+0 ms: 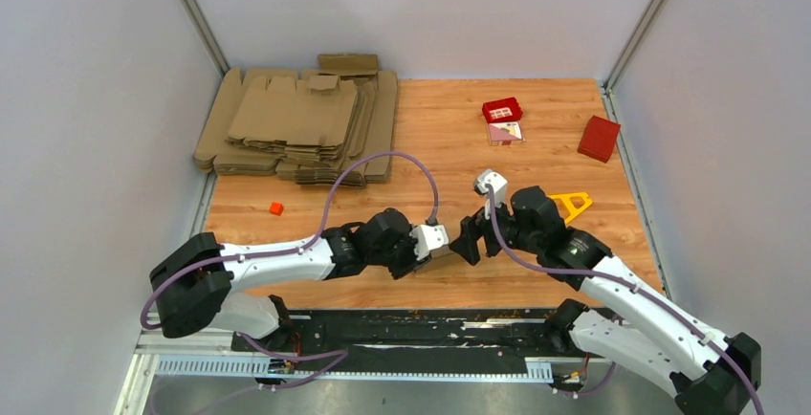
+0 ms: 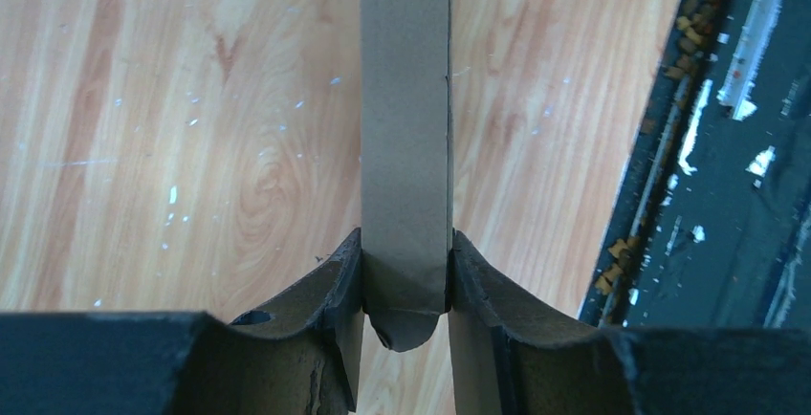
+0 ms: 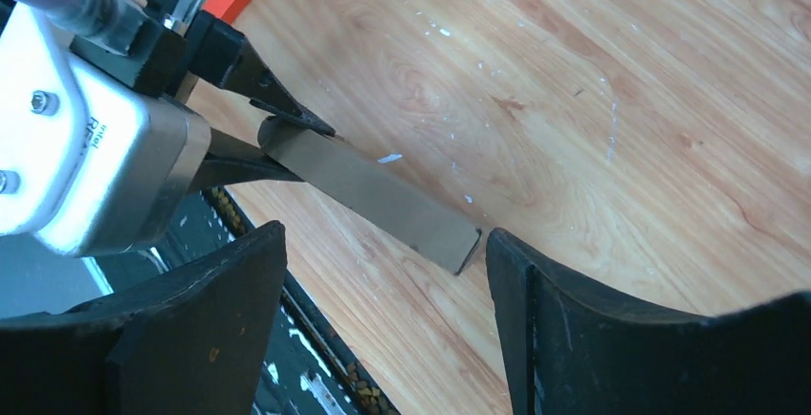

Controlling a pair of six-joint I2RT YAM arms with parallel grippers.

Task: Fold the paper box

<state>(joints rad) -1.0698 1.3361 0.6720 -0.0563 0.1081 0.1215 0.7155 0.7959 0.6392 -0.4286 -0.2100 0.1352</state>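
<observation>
The paper box (image 2: 405, 128) is a narrow brown cardboard piece, folded compact. My left gripper (image 2: 405, 286) is shut on its near end and holds it just above the wooden table. In the right wrist view the box (image 3: 368, 200) sticks out from the left gripper's fingers (image 3: 277, 99) toward my right gripper (image 3: 387, 281). The right gripper is open; its right finger (image 3: 521, 286) stands close beside the box's free end, not touching it. In the top view both grippers meet near the table's front edge, left (image 1: 442, 254) and right (image 1: 471, 241), with the box (image 1: 445, 256) barely showing between them.
A big pile of flat cardboard blanks (image 1: 301, 123) lies at the back left. A small orange block (image 1: 275, 208) lies left of centre. A red tray and card (image 1: 503, 119), a red box (image 1: 599, 138) and a yellow triangle (image 1: 572, 205) are on the right. The black front rail (image 1: 402, 329) runs below the table edge.
</observation>
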